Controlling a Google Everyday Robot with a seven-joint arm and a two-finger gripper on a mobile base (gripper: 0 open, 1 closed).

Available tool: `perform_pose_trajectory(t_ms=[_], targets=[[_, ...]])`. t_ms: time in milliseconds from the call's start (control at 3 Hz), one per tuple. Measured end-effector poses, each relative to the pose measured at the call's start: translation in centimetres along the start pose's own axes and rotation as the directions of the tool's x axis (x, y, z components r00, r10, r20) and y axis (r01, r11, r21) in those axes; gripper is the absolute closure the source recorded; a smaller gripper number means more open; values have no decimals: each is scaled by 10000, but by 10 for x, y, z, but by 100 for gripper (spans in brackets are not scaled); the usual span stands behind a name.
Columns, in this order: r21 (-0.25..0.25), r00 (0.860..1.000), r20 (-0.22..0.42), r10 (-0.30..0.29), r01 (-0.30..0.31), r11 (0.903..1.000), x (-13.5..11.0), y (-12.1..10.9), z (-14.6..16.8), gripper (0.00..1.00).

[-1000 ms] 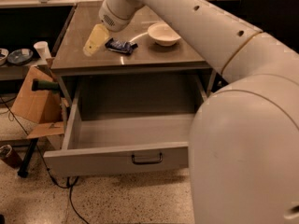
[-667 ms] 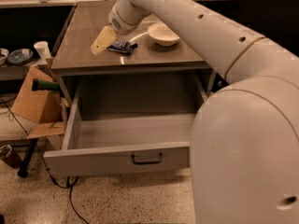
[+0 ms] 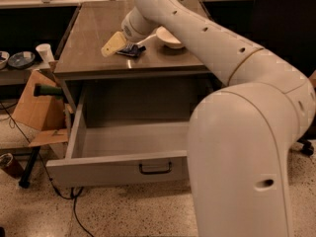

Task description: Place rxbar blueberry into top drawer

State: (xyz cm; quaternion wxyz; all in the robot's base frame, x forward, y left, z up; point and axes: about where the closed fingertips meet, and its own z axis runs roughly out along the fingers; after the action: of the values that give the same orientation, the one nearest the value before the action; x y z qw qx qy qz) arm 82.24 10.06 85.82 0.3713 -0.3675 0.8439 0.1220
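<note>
The rxbar blueberry (image 3: pixel 131 50), a small dark blue wrapped bar, lies on the brown counter top (image 3: pixel 94 38), just left of the white bowl (image 3: pixel 170 37). My gripper (image 3: pixel 113 45) hangs low over the counter right beside the bar's left end, its pale yellow tip pointing down-left. The top drawer (image 3: pixel 118 171) is pulled wide open below the counter, with its grey front panel and dark bar handle (image 3: pixel 155 168) toward me. What shows of its inside is bare. My big white arm hides the drawer's right part.
A cardboard box (image 3: pixel 37 110) and a white paper cup (image 3: pixel 45 53) stand to the left of the cabinet. Dishes (image 3: pixel 19 59) sit on a low shelf at far left. Black cables (image 3: pixel 74 211) trail on the speckled floor. A dark chair (image 3: pixel 286 28) stands at the right.
My gripper has slid a little to the right along the counter, closer to the blue bar. The bar, bowl and drawer have not moved.
</note>
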Motion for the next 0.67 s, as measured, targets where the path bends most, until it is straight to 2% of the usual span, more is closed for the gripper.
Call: perform_pose_trajectory(t_ms=[333, 667], targets=[[-109, 9988, -77, 492, -493, 9987, 8, -5, 25, 4], [-192, 9977, -146, 665, -668, 9976, 12, -6, 37, 25]])
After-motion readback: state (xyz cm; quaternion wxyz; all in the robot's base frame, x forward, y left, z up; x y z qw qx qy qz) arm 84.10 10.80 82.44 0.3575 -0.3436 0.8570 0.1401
